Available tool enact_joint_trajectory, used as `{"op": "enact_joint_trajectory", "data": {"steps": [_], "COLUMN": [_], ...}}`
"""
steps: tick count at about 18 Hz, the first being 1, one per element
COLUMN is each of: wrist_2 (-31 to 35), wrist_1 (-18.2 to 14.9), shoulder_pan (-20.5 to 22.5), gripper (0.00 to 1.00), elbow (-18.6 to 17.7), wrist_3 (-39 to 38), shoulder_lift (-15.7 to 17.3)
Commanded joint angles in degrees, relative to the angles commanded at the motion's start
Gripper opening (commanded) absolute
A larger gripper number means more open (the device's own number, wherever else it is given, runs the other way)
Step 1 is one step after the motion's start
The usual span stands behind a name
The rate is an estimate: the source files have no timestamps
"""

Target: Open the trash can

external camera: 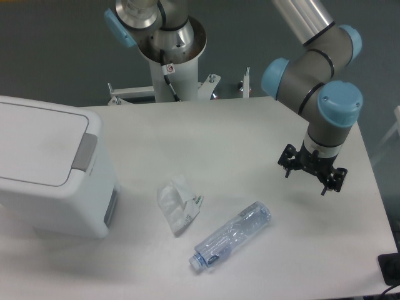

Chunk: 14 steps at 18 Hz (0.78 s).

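Observation:
The trash can [56,200] is a large white boxy bin at the table's left side. Its flat lid [37,144] lies down, and the grey push-bar [84,152] sits at the lid's right rim. My gripper [312,172] hangs pointing down over the right part of the table, far to the right of the bin. Its black fingers are spread apart, with nothing between them. It touches nothing.
A crumpled white wrapper [179,204] lies just right of the bin. A clear plastic bottle [231,236] lies on its side near the front, cap end toward the lower left. The arm's base pedestal [170,56] stands at the table's back edge.

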Motion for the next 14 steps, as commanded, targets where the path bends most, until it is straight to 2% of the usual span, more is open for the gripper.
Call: {"op": "enact_joint_trajectory", "data": {"steps": [9, 13, 14], "wrist_2": [-0.8, -8.2, -8.4], "wrist_1": [-0.2, -0.2, -0.3], "shoulder_pan": [-0.4, -0.1, -0.3], "gripper": [1.00, 1.00, 1.00], "elbow": [0.2, -1.2, -1.2], "wrist_3": [-2.3, -8.9, -10.9], "shoulder_lift": [0.9, 3.1, 3.6]}}
